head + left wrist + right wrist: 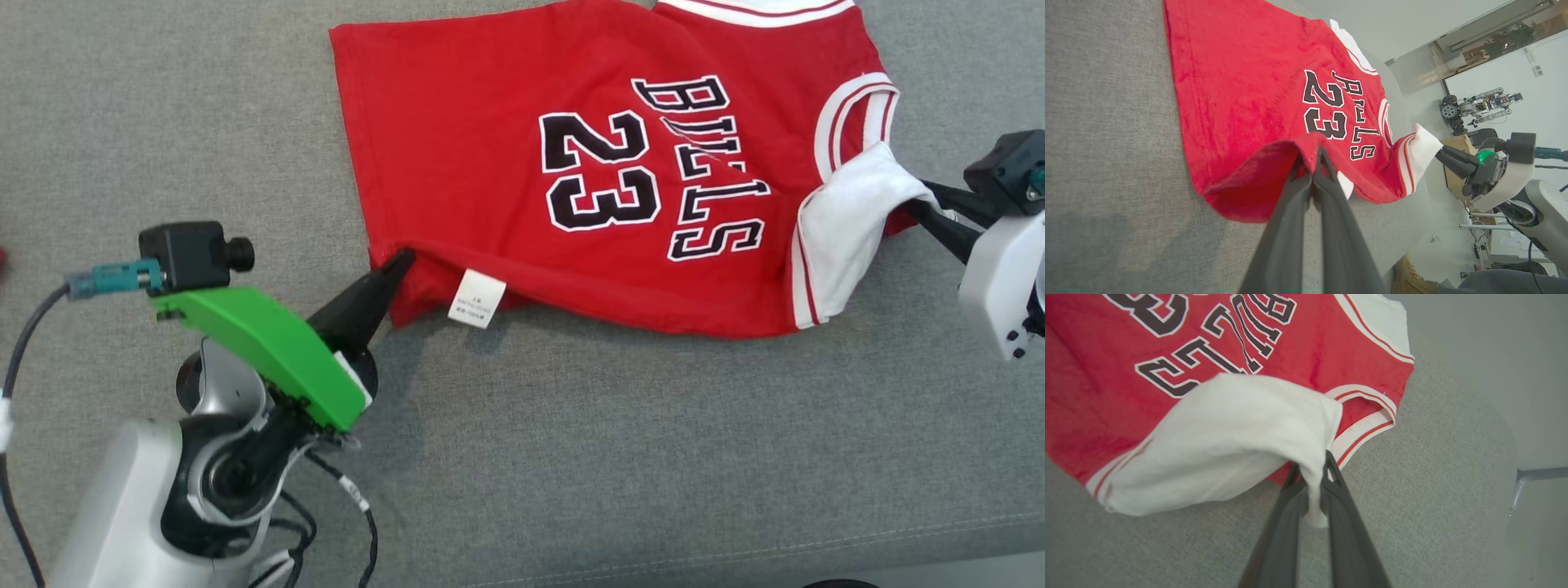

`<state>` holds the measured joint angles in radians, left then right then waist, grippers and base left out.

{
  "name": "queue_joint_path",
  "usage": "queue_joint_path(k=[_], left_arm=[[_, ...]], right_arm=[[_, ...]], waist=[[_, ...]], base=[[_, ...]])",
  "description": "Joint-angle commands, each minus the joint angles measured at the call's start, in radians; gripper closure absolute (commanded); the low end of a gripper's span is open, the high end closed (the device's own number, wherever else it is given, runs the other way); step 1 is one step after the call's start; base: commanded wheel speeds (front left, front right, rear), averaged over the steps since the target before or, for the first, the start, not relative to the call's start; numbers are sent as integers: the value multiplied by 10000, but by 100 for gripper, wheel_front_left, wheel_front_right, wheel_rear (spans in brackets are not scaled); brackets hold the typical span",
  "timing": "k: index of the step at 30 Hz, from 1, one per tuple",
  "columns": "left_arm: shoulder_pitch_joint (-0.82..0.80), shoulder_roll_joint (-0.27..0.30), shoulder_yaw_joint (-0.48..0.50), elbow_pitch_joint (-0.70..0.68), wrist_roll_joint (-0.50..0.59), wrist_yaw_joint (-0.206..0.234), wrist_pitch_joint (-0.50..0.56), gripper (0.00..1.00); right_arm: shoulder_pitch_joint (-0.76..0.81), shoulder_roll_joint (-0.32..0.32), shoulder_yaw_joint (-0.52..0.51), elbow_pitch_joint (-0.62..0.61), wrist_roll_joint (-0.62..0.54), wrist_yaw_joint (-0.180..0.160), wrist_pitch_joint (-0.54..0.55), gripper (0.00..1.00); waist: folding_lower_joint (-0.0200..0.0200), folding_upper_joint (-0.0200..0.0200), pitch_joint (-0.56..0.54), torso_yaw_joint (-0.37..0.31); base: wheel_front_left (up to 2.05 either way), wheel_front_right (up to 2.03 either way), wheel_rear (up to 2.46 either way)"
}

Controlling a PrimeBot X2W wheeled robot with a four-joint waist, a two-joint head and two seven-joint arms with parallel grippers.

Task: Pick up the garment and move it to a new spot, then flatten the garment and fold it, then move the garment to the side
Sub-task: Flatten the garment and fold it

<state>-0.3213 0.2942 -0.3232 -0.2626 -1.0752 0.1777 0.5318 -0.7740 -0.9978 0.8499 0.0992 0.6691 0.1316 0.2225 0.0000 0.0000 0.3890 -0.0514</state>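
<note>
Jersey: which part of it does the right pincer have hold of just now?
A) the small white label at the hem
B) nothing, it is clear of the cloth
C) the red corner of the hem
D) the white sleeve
D: in the right wrist view the right pincer is shut on a fold of the white sleeve of the jersey; the left pincer pinches the red hem corner.

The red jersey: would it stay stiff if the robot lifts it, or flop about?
Probably floppy: the jersey sags and bunches between its two pinched corners. Likely light, since thin jaws lift its hem and white flap by small pinches. It may drag rather than slide on the coarse grey cushion.
</note>
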Motion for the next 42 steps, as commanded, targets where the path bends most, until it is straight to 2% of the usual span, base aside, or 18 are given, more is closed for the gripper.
queue_joint_path(k=[1, 4, 13, 18, 22, 23, 24, 25, 26, 27, 28, 33, 36, 38, 41, 42], left_arm=[[-451, -115, 82, 277, -201, 115, 152, 100], [-1252, -379, 265, 1044, -500, 415, 438, 100], [-2762, -331, 398, 2951, -551, 856, 1004, 100], [-2995, -375, 442, 3346, -713, 892, 1173, 100], [-2929, -338, 318, 3350, -836, 762, 1428, 100], [-2843, -299, 273, 3318, -848, 749, 1480, 100], [-2744, -247, 227, 3276, -845, 709, 1544, 100], [-2628, -194, 226, 3222, -846, 696, 1563, 100], [-2494, -172, 263, 3185, -903, 729, 1575, 77], [-2351, -177, 360, 3124, -977, 790, 1516, 49], [-2166, -148, 441, 3030, -963, 828, 1461, 0], [-587, 13, 767, 1596, -1044, 621, 907, 0], [562, 191, 776, 480, -465, 416, 84, 0], [1344, -76, 792, -80, -222, 369, -590, 0], [2145, -10, 672, -527, 945, 120, -1975, 0], [2669, -452, 633, -468, 1288, 110, -2890, 0]], right_arm=[[-289, 118, 183, 193, 134, -17, 85, 100], [-917, 397, 561, 731, 297, -17, 109, 100], [-2408, 1374, 1615, 2534, 542, -18, -535, 100], [-2885, 1556, 2008, 3180, 658, -19, -880, 100], [-3230, 1695, 2334, 3714, 717, -19, -1393, 98], [-3264, 1746, 2394, 3826, 736, -18, -1569, 68], [-3307, 1800, 2426, 3943, 742, -18, -1788, 12], [-3334, 1863, 2465, 4063, 755, -18, -1966, 0], [-3345, 1930, 2524, 4185, 727, -18, -2120, 0], [-3342, 2009, 2593, 4266, 707, -18, -2283, 0], [-3350, 2068, 2575, 4370, 705, -18, -2490, 0], [-3012, 2125, 1998, 4549, 535, -18, -3853, 0], [-2318, 1735, 1500, 4219, 429, -19, -4366, 0], [-1723, 1432, 951, 3965, 371, -19, -4604, 0], [-482, 1187, -305, 3627, 77, -18, -4829, 0], [363, 1316, -1581, 3271, -330, -18, -4873, 0]], waist=[[0, 0, 250, 102], [0, 0, 523, 150], [0, 0, 1004, 120], [0, 0, 1035, 111], [0, 0, 1028, 102], [0, 0, 1014, 95], [0, 0, 993, 82], [0, 0, 961, 60], [0, 0, 916, 30], [0, 0, 859, -19], [0, 0, 784, -82], [0, 0, 369, -370], [0, 0, 45, -397], [0, 0, -196, -385], [0, 0, -532, -319], [0, 0, -746, -275]], base=[[0, 0, 0], [0, 0, 0], [0, 0, 0], [0, 0, 0], [0, 0, 0], [0, 0, 0], [0, 0, 0], [0, 0, 0], [0, 0, 0], [0, 0, 0], [0, 0, 0], [0, 0, 0], [0, 0, 0], [0, 0, 0], [0, 0, 0], [0, 0, 0]])
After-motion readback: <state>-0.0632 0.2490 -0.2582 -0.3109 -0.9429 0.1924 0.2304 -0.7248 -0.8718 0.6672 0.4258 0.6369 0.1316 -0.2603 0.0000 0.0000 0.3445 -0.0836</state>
